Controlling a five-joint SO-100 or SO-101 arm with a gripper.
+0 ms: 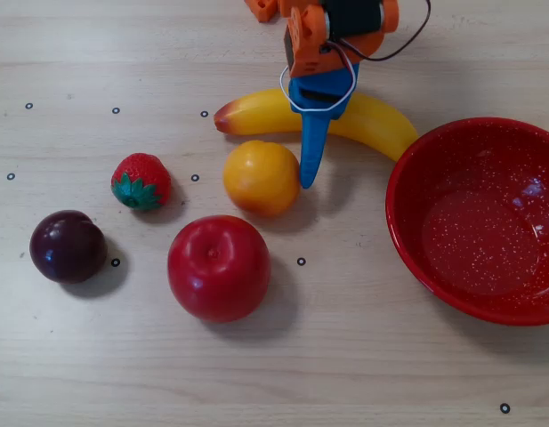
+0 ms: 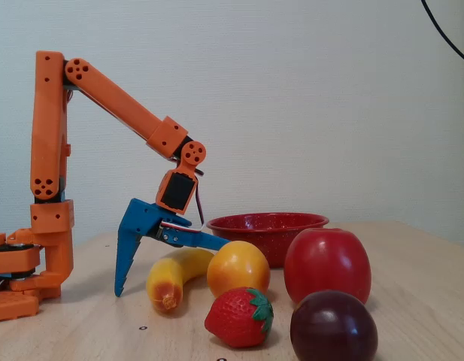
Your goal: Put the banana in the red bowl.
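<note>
Surface [image 1: 363, 374]: pale wood-grain top, dotted with small black ring marks.

Banana [image 1: 372, 120]: long curved glossy yellow plastic piece with a reddish-orange tip. In the overhead view it lies flat near the top centre, reddish tip to the left, its right end just beside the rim of the bowl. In the fixed view [image 2: 175, 274] it lies with the reddish tip toward the camera.

Bowl [image 1: 407, 231]: large round glossy red bowl with fine white speckles, at the right of the overhead view; in the fixed view [image 2: 265, 226] it stands behind the fruit.

Arm [image 2: 111, 98]: orange jointed plastic arm on an orange base at the left of the fixed view.

Gripper [image 2: 171, 259]: blue plastic, its fingers spread wide apart and holding nothing. One finger [image 2: 128, 256] points steeply down toward the surface on the left of the banana; the other [image 2: 198, 239] reaches nearly level over the banana. In the overhead view this finger [image 1: 313, 147] crosses the banana's middle, its tip next to the orange fruit.

Other items:
- round orange plastic fruit [image 1: 262, 177], just below the banana
- shiny red apple [image 1: 219, 267]
- small red strawberry with green leaves [image 1: 141, 181]
- dark purple plum [image 1: 68, 245], farthest left
</note>
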